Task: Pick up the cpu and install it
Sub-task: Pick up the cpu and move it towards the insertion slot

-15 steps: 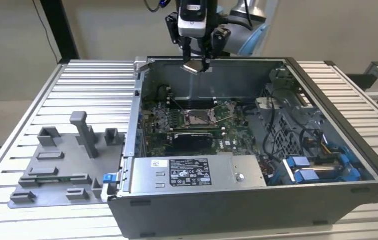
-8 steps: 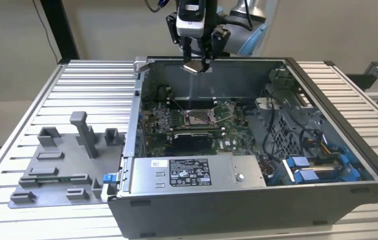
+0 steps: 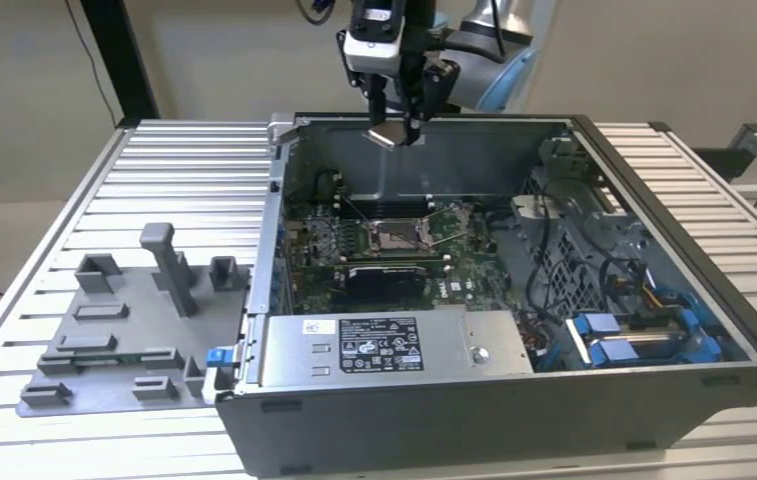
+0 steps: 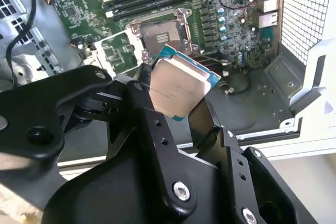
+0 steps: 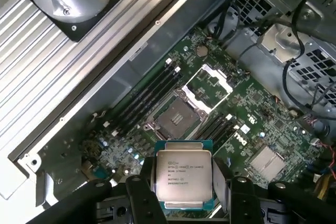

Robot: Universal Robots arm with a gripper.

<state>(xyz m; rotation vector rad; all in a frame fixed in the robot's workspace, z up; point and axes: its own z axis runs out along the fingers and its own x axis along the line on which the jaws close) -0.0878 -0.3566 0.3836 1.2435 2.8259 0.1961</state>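
Found gripper (image 3: 393, 134) high above the socket (image 3: 392, 236), well apart from it, inside the outline of the open computer case (image 3: 512, 420). Pinching the cpu (image 3: 390, 138) between two black fingers (image 4: 137, 95), one on each of two opposite edges. Nothing else touching the chip.

In both wrist views: cpu (image 4: 178, 90) (image 5: 184, 174) with pale silver metal top toward the cameras and green board edge showing around it. Gripper (image 5: 184, 182) closed tight on it, fingers (image 5: 140, 184) flush to the chip's sides. Looks tilted rather than level in the exterior view.

Socket (image 5: 176, 119) (image 4: 160, 35) bare, dark centre exposed. Load plate (image 5: 210, 82) swung open, lying just beside the socket. Memory slots (image 5: 147, 95) in parallel rows near the socket, on both sides of it.

Power supply (image 3: 378, 345) near the socket, on the side toward the camera in the exterior view. Blue brackets (image 3: 632, 335) farther from the socket, toward the exterior view's right.

Grey plastic fixture (image 3: 125, 330) well apart from the socket, outside the case toward the exterior view's left, resting on the slatted metal table (image 3: 178, 170).
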